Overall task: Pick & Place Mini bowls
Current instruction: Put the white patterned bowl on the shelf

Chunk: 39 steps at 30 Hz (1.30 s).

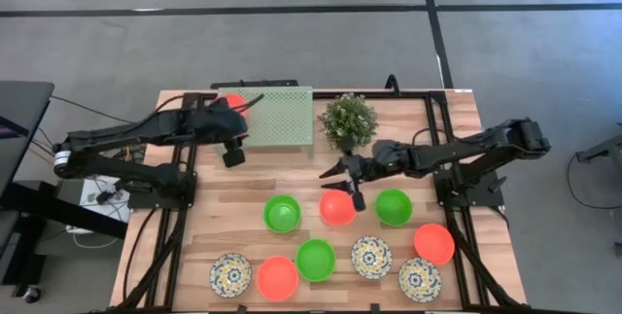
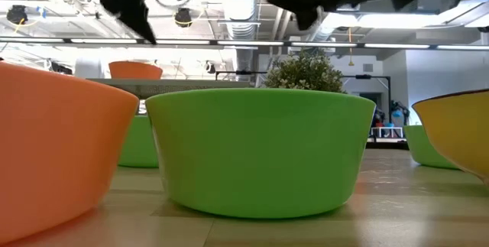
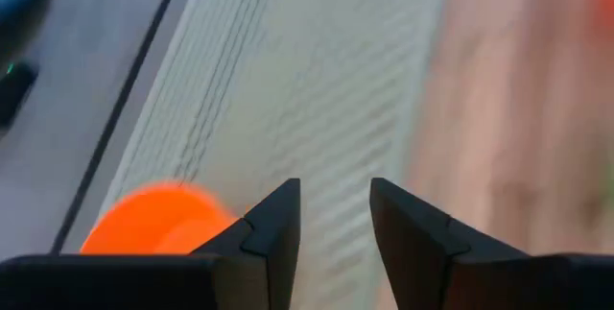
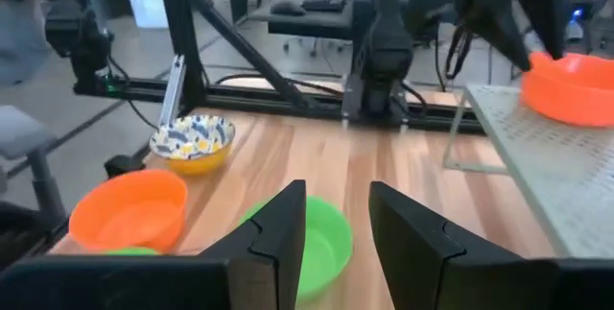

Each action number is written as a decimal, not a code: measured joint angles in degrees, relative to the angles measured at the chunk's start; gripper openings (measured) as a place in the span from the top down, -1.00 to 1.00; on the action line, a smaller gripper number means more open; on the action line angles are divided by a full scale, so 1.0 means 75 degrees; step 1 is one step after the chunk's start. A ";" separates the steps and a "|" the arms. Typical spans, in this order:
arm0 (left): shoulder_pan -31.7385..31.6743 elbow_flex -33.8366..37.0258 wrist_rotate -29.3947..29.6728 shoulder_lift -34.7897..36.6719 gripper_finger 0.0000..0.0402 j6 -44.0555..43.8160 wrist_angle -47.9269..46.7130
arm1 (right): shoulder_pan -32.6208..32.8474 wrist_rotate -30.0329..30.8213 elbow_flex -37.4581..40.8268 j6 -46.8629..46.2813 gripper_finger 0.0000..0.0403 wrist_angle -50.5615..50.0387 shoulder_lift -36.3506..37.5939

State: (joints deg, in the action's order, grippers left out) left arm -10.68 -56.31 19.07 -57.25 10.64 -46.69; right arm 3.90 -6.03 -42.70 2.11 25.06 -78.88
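A wooden table (image 1: 204, 207) seen from above carries a pale green perforated rack (image 1: 277, 117) at its far side, which serves here as the landmark. The left gripper (image 3: 334, 216) hangs above the rack's left end, its two dark fingers (image 3: 273, 228) parted by a narrow gap and holding nothing. One red-orange mini bowl (image 1: 233, 101) sits on the rack's far left corner, just beside those fingers but not touched by them; the same bowl shows in the right wrist view (image 4: 568, 86).

Just right of the rack stands a small bushy green plant (image 1: 349, 121). The right gripper (image 4: 336, 219) hovers in front of the plant, to the rack's front right, above a red-orange bowl (image 1: 336, 207). Its fingers (image 4: 278, 228) stand a little apart and empty.

The other mini bowls lie on the table in front of the rack: a green bowl (image 1: 282, 213) and another green bowl (image 1: 394, 206) flank the red-orange one; nearer the front edge are a third green bowl (image 1: 315, 259), two more red-orange bowls (image 1: 277, 278) (image 1: 433, 243) and three floral-patterned bowls (image 1: 230, 274) (image 1: 371, 256) (image 1: 419, 278).

No writing or labels can be read.
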 joint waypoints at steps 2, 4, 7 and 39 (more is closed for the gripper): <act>0.0439 0.0000 -0.0230 0.0260 0.37 -0.0369 0.0083 | 0.0047 -0.0007 -0.0334 -0.0003 0.44 -0.0360 -0.0340; 0.0928 0.0006 -0.0577 0.0548 0.38 -0.0831 0.0207 | 0.0078 -0.0004 -0.0702 0.0000 0.44 -0.0827 -0.0685; 0.1670 0.0180 -0.1071 0.0917 0.39 -0.1537 0.0377 | 0.0178 -0.0006 -0.1224 -0.0003 0.44 -0.1441 -0.1129; 0.4316 0.2425 -0.1148 0.1163 0.44 -0.2259 0.3301 | 0.3604 -0.0153 -0.3940 -0.6305 0.44 -0.6331 -0.2577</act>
State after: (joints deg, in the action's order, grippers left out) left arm 21.69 -38.13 10.46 -48.53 -6.31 -21.93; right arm 30.93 -7.18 -72.25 -45.18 -22.42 -98.21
